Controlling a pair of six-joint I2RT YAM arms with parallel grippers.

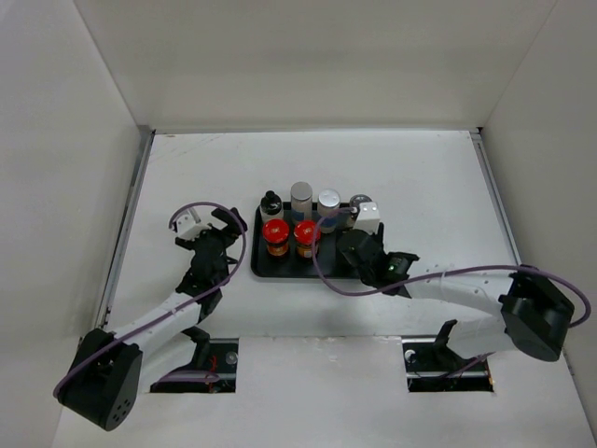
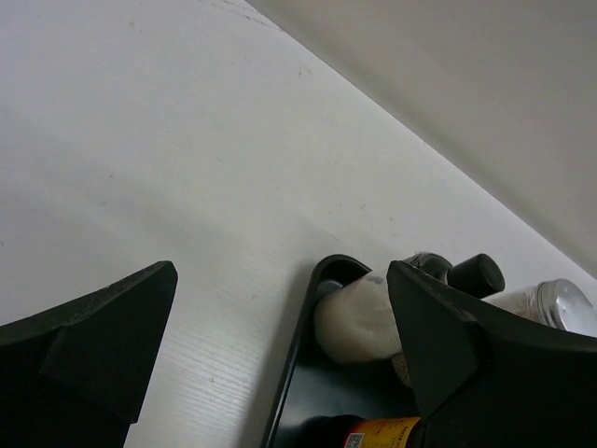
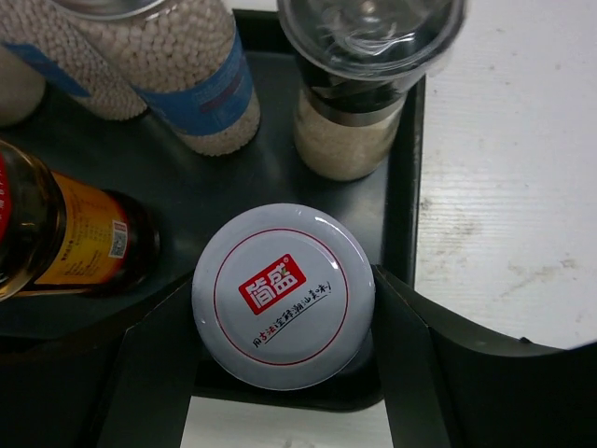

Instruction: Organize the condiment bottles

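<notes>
A black tray (image 1: 263,266) holds the condiment bottles. Its back row has a black-capped bottle (image 1: 270,203), a shaker (image 1: 301,196), a silver-lidded shaker (image 1: 329,201) and a grinder (image 1: 362,203). Two dark jars with red lids (image 1: 274,233) (image 1: 305,233) stand in front. My right gripper (image 3: 284,317) is shut on a white-lidded jar (image 3: 284,294) at the tray's front right corner; my wrist hides it from above. My left gripper (image 2: 280,345) is open and empty over the table, just left of the tray (image 2: 297,345).
In the right wrist view a blue-labelled shaker (image 3: 177,75) and the clear-topped grinder (image 3: 364,84) stand close behind the held jar, and a dark jar stands to its left. White walls enclose the table. Bare table lies right of the tray rim (image 3: 401,187).
</notes>
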